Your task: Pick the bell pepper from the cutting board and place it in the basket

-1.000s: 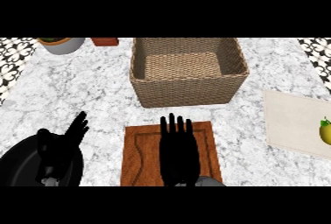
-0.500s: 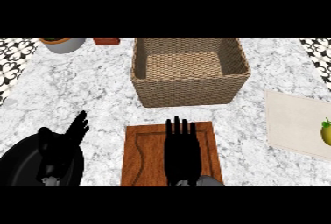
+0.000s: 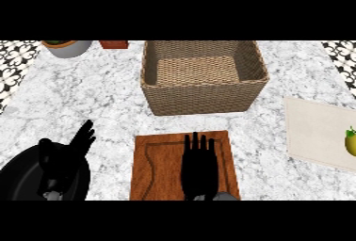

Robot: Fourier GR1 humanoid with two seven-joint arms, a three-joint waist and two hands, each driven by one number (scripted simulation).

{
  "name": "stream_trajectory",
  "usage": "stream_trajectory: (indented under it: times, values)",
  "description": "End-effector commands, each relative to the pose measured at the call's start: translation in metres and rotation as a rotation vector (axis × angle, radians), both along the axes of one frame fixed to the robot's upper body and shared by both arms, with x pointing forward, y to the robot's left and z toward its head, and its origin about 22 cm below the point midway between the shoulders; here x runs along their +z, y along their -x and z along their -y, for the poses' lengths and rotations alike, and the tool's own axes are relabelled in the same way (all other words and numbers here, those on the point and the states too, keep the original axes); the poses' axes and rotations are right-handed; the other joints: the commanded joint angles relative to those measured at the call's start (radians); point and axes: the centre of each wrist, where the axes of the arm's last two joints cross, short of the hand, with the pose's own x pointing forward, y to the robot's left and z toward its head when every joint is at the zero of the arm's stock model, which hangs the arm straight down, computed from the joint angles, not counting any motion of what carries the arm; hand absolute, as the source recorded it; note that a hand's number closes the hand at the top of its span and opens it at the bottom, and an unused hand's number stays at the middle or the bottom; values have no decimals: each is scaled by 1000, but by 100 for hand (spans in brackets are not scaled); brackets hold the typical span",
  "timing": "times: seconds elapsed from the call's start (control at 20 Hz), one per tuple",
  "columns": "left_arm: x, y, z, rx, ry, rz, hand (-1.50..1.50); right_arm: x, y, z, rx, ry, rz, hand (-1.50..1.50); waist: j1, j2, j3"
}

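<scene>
I can only see part of the bell pepper [image 3: 350, 141]: it sits yellow-green at the far right edge of the view, cut off by the frame, on a pale cutting board [image 3: 316, 132] that is itself cropped on the right. It lies well to the right of my right hand's fingertips, and nothing touches it. My right hand [image 3: 198, 164] lies flat over a reddish wooden board [image 3: 156, 164], fingers straight and slightly spread, pointing up the view toward the basket [image 3: 203, 75]; its wrist is lost at the lower edge. My left hand [image 3: 73, 148] shows at lower left, fingers straight and slanted up to the right, above a dark round pan [image 3: 28, 176] whose lower part is cut off; hand and pan are both black, so their outlines blur together.

The wicker basket stands just beyond the right fingertips, on the marble counter [image 3: 90, 103]. Farther off, past the left fingertips, a grey pot [image 3: 67, 47] and a red-brown object [image 3: 115, 44] are clipped at the top.

Compared with a second ago, the right hand has slid slightly lower on the wooden board; the pepper has not moved.
</scene>
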Motion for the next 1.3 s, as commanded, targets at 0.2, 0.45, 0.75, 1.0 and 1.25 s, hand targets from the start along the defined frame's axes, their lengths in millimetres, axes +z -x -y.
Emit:
stream_trajectory:
  times: [0.2, 0.45, 0.75, 1.0, 1.25]
  values:
    - [-34, 12, -14, 68, -49, -153, 0, -10, 0, -5, -111, 66, 4, -150, 4, 14, -16]
    - [-35, 21, -8, 48, -45, -171, 0, -23, 2, -4, -106, 88, -13, 150, 8, 13, -16]
    - [-31, 24, -20, 68, -43, -171, 0, -19, -6, -3, 10, 176, 53, 150, 7, 11, -16]
    - [-33, 21, -11, 84, -46, -164, 0, -41, 4, -4, 35, 186, 41, 150, 4, 12, -15]
    - [-17, 5, -6, 1, -37, -135, 0, -16, -6, -29, 81, 51, 64, 150, 77, 24, -14]
